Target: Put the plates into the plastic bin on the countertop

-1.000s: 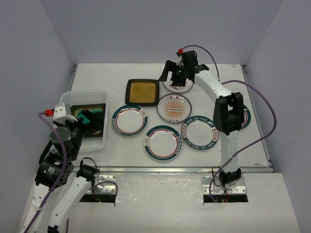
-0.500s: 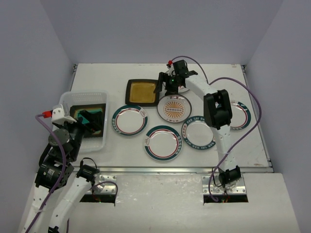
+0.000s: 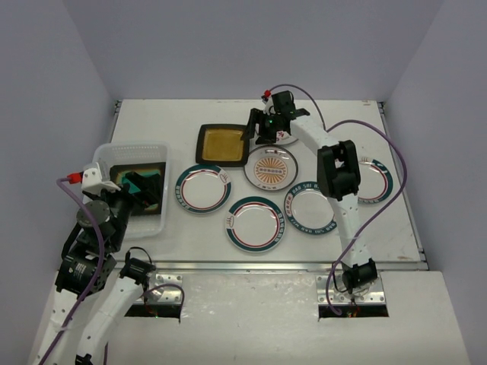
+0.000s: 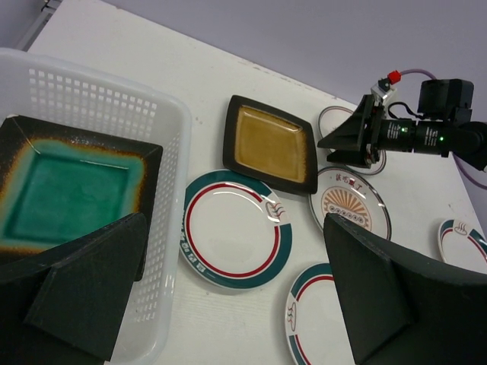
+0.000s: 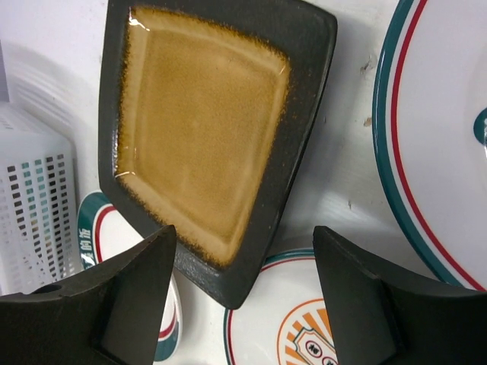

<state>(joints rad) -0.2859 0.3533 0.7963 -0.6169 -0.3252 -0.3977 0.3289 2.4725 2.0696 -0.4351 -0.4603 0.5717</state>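
Step in hand: pick-up of amber plate [image 3: 222, 144], second square one for the bin [image 3: 131, 147]

Teal plate [image 4: 65, 190]: lying flat inside bin at left of surface [image 3: 167, 122]

Amber plate: flat on surface, far centre, well apart from bin, near corner just beside sunburst plate [image 3: 271, 168]

Round plates: six, all on surface, none in bin

Right gripper [image 3: 254, 130]: low at right edge of amber plate, jaws apart, nothing clamped yet

Left gripper [image 4: 236, 293]: over near side of bin, jaws wide apart, holding nothing

Next move, as judged: get a finger under the thick dark rim, close, lift level, carry left over the round plates

Against a second ago: right gripper lowered to right edge of amber plate, jaws narrower; left arm and all plates unmoved
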